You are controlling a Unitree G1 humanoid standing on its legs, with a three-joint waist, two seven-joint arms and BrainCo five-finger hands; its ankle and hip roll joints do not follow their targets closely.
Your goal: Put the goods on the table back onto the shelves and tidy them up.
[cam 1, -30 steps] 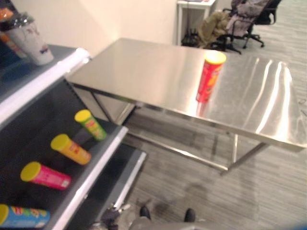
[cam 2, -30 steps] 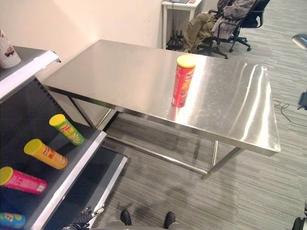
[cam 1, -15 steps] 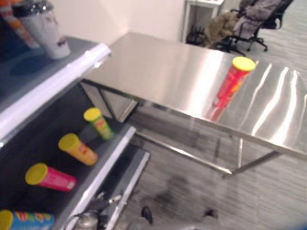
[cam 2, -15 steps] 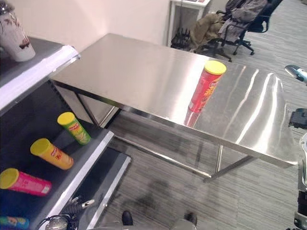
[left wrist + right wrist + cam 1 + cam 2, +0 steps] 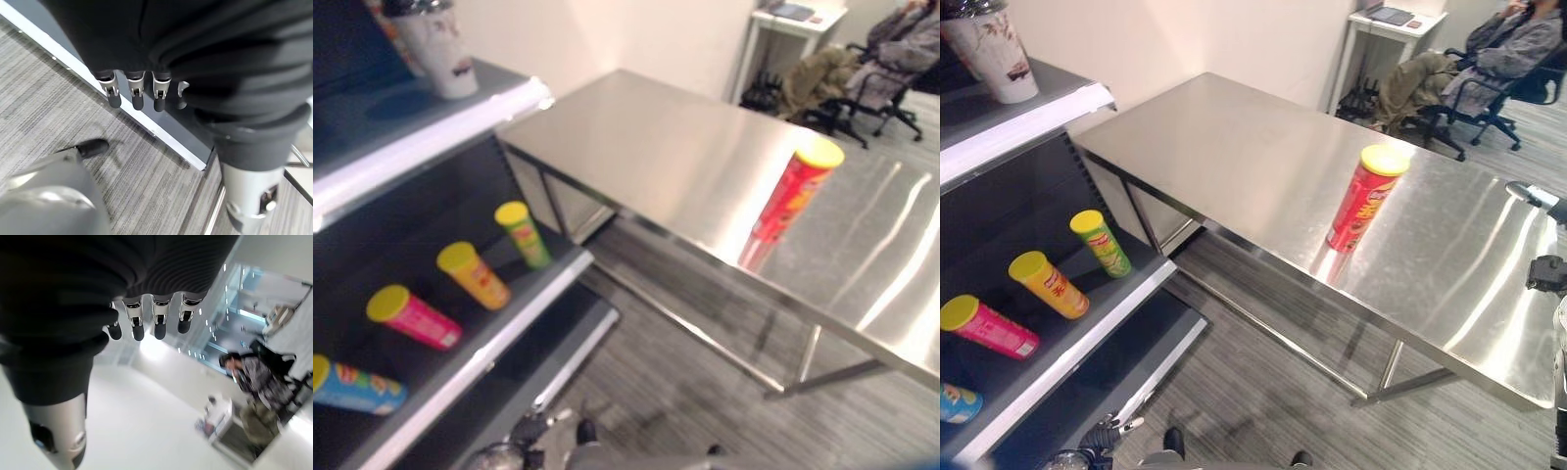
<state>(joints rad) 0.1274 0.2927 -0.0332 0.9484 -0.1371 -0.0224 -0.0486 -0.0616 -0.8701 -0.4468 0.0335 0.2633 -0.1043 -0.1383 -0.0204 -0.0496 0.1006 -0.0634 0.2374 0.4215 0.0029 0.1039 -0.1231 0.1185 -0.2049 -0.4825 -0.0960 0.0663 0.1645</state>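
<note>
The red can [image 5: 1364, 199] stands upright on the steel table [image 5: 1234, 147], unmoved; only the camera has shifted. Left hand [image 5: 134, 93] hangs low and right hand [image 5: 146, 325] is raised by the table, both holding nothing.

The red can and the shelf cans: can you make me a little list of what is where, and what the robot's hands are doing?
on the table: red can with yellow lid, upright, alone on the steel table
on the shelf: green can, orange can, pink can, blue can, all standing upright
upper shelf: white cup
left hand: empty, fingers relaxed
right hand: empty, fingers relaxed
background: a person in an office chair
</note>
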